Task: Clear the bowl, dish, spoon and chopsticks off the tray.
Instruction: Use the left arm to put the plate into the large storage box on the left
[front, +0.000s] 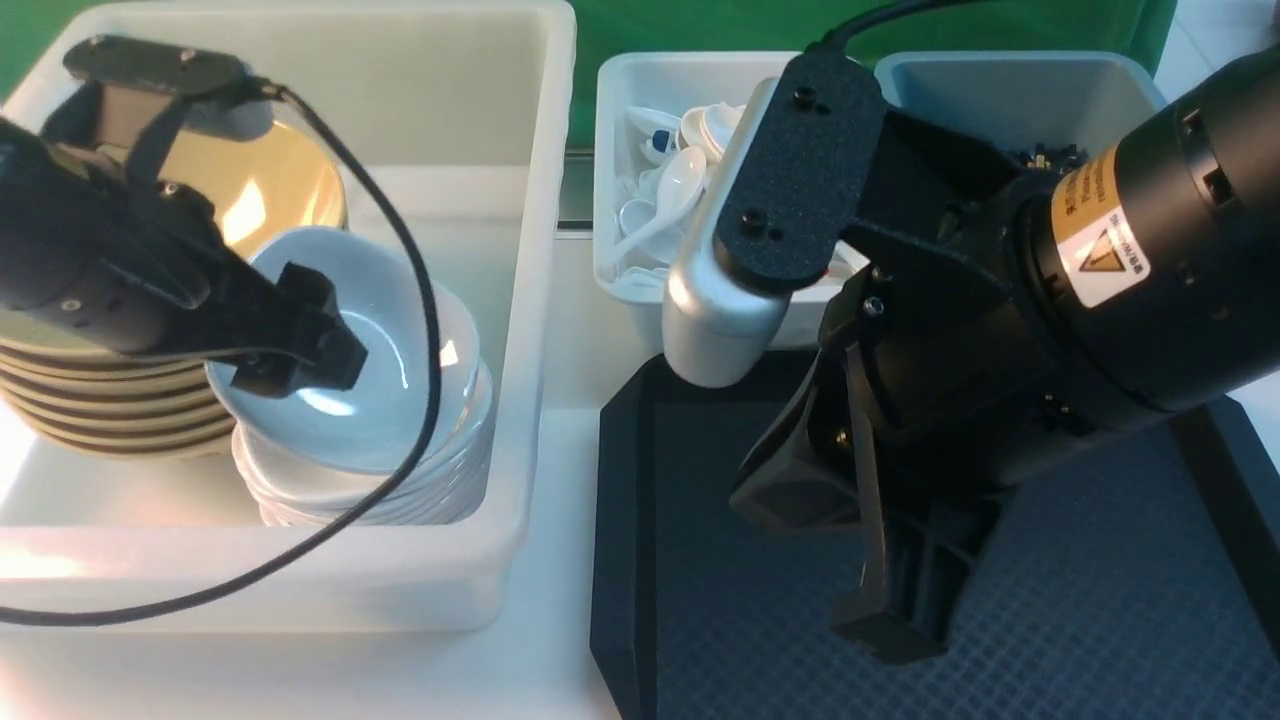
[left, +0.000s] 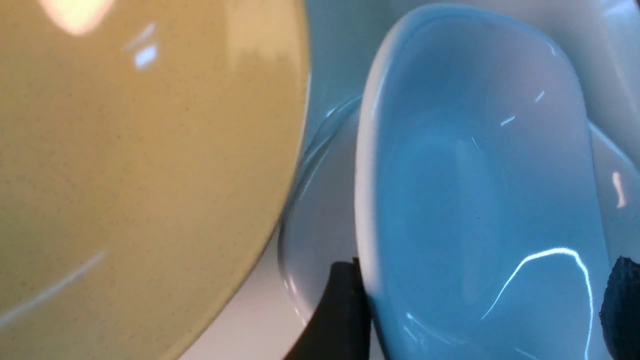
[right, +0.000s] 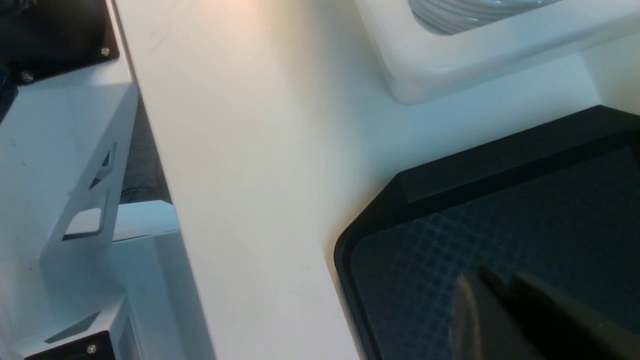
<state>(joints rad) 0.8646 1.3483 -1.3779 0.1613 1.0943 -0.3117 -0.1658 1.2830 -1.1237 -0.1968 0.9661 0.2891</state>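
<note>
My left gripper (front: 300, 335) is inside the white tub, over a stack of white dishes. Its jaws stand wide apart around the tilted top dish (front: 385, 330). In the left wrist view one finger (left: 340, 310) sits under the dish (left: 475, 190) rim and the other is at the far side. The gripper (left: 482, 310) is open. An olive-tan bowl (front: 270, 180) tops a stack beside it and also shows in the left wrist view (left: 140, 175). My right gripper (front: 890, 620) is shut and empty, high over the black tray (front: 1080, 600); the right wrist view shows the gripper (right: 495, 287) above the tray (right: 500, 175). Spoons (front: 680, 185) lie in the small bin. The chopsticks are hidden.
The white tub (front: 540, 300) stands at the left. A small white bin (front: 610, 180) and a blue-grey bin (front: 1010, 90) stand behind the tray. My right arm covers much of the tray's middle. White table (right: 260, 175) lies between tub and tray.
</note>
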